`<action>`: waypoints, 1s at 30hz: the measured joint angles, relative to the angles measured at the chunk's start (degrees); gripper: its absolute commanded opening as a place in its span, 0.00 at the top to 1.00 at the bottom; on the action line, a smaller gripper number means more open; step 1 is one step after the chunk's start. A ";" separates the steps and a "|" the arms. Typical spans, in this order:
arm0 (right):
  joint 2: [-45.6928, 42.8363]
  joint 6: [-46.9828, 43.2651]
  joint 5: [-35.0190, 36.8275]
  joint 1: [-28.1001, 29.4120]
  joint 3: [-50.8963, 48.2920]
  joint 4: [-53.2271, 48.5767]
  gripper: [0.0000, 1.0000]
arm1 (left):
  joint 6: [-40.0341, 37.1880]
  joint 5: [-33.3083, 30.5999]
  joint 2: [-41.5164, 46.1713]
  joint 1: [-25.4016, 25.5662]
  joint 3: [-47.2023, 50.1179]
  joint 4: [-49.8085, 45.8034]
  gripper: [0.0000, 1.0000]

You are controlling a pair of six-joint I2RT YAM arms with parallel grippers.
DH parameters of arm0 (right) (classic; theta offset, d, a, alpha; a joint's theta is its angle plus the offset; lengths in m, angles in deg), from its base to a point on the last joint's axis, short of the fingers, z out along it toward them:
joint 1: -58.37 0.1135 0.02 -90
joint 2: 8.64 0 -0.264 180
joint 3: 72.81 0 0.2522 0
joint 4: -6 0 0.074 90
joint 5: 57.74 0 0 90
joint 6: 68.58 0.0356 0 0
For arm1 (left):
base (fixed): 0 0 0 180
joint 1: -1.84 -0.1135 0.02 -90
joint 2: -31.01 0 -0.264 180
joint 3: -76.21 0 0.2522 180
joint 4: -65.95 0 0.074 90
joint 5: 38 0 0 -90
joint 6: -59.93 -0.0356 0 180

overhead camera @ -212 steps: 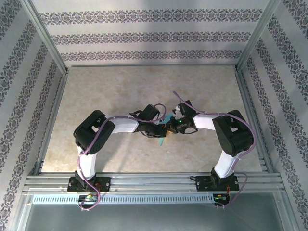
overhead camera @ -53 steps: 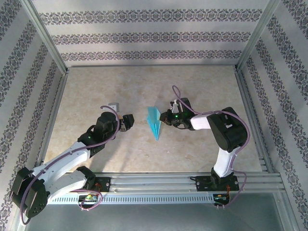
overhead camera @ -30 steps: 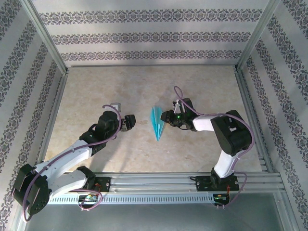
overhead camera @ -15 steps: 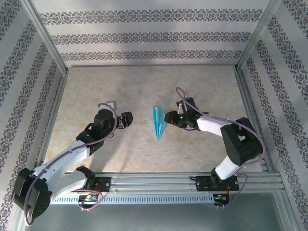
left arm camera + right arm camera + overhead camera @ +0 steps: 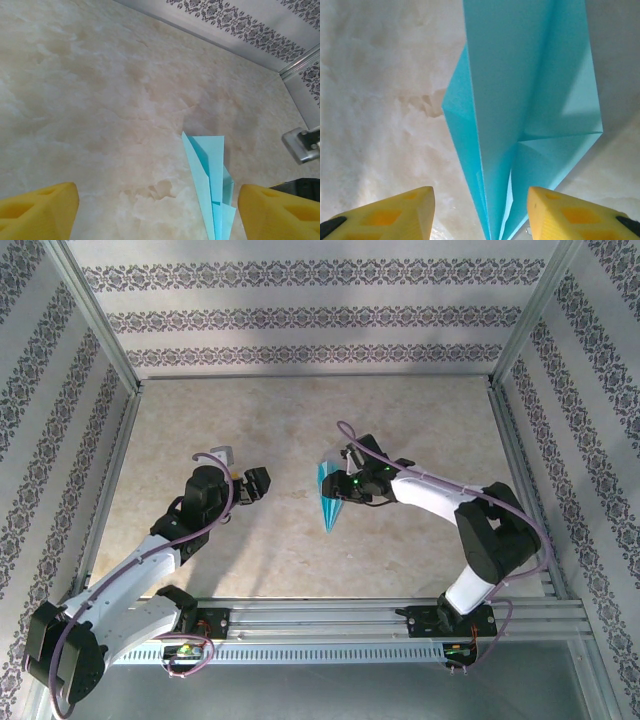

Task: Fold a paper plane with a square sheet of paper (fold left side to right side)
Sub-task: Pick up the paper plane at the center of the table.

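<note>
Left jaws and right jaws spread, the right straddling the paper plane (image 5: 520, 100) (creases clear wrist-side).

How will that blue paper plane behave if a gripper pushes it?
Probably very light: the paper plane is thin folded sheet, so a nudge would likely slide it over the smooth table. Its stacked creases likely stiffen it lengthwise, but the raised flaps look easily crushed.

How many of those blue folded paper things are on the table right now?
1. The paper plane lies near the middle of the table, with the right arm's open fingers on either side of it. Another could be hidden under the arms.
</note>
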 measured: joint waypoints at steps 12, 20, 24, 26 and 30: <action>4.00 0.00 2.21 1.33 3.52 -3.93 0.54 | 0.04 0.90 0.59 -0.96 0.76 -0.15 0.16; 5.86 -0.17 2.67 2.14 5.20 -4.87 0.57 | 0.04 1.18 0.59 -1.38 0.79 -0.20 0.16; 6.91 -0.59 3.02 2.51 5.95 -5.51 0.62 | 0.04 1.29 0.59 -1.62 0.79 -0.22 0.16; 7.52 -0.83 3.32 2.75 6.36 -5.88 0.65 | 0.04 1.31 0.59 -1.70 0.79 -0.20 0.16; 8.37 -1.03 4.02 3.23 7.08 -6.73 0.67 | 0.04 1.31 0.59 -1.70 0.81 -0.20 0.16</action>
